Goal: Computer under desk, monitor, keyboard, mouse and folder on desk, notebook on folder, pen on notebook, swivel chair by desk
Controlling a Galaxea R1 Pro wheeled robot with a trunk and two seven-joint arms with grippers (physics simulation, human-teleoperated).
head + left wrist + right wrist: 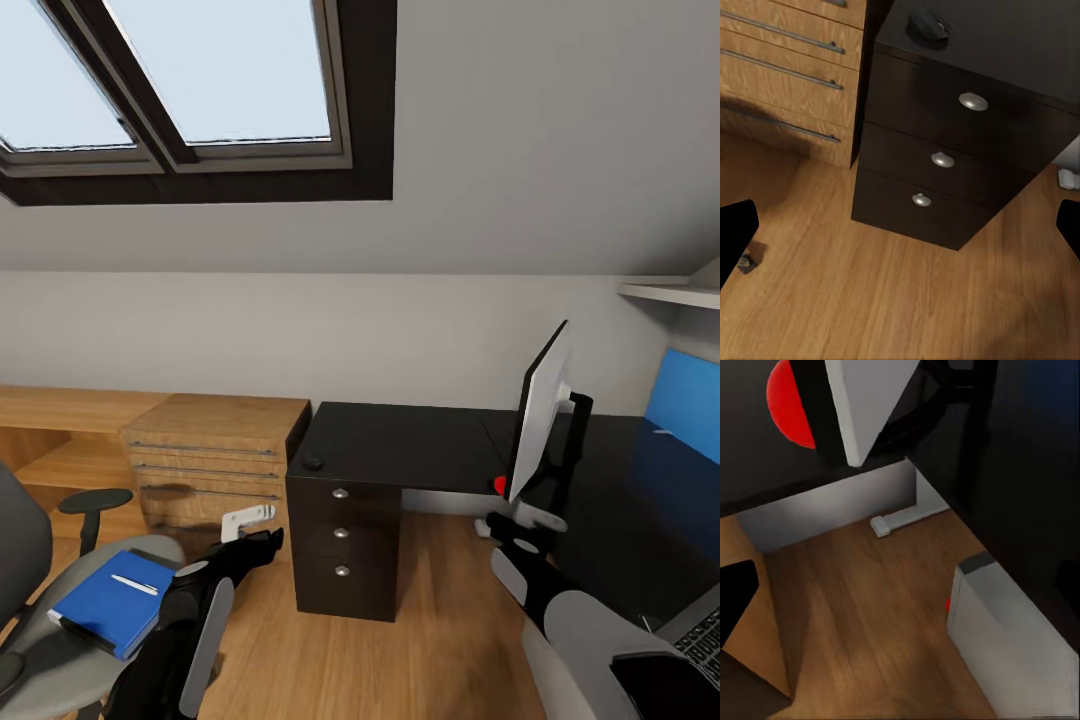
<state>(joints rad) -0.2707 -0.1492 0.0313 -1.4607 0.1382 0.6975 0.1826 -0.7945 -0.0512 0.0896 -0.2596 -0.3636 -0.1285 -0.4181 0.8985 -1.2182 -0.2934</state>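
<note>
Head view: desk (400, 440) black, L-shaped, its blue back panel at far right; drawer stack with three round silver knobs faces the camera. Mouse (314, 462) sits near the desk's front left corner, above the drawers. Monitor (540, 415) stands upright on the desk, seen nearly edge-on, silver-grey back toward the right, red dot at its lower corner; long axis runs away from the camera. Keyboard (700, 632) shows in part at lower right, on the desk. Swivel chair (40, 600) at lower left carries the folder (110, 603), flat on the seat, with the pen (134, 585) lying on it, pointing diagonally. No writing legible anywhere. Left gripper (262, 540) hangs over the floor between the light wooden counter (200, 450) and the desk drawers.

Left wrist view: fingertips (736, 232) stand wide apart, nothing between them; mouse and drawers ahead.

Right wrist view: both dark fingertips show, wide apart, the right one faint against the black desk. Computer (1012, 649) stands on the floor beneath the desk; monitor's red dot above.
</note>
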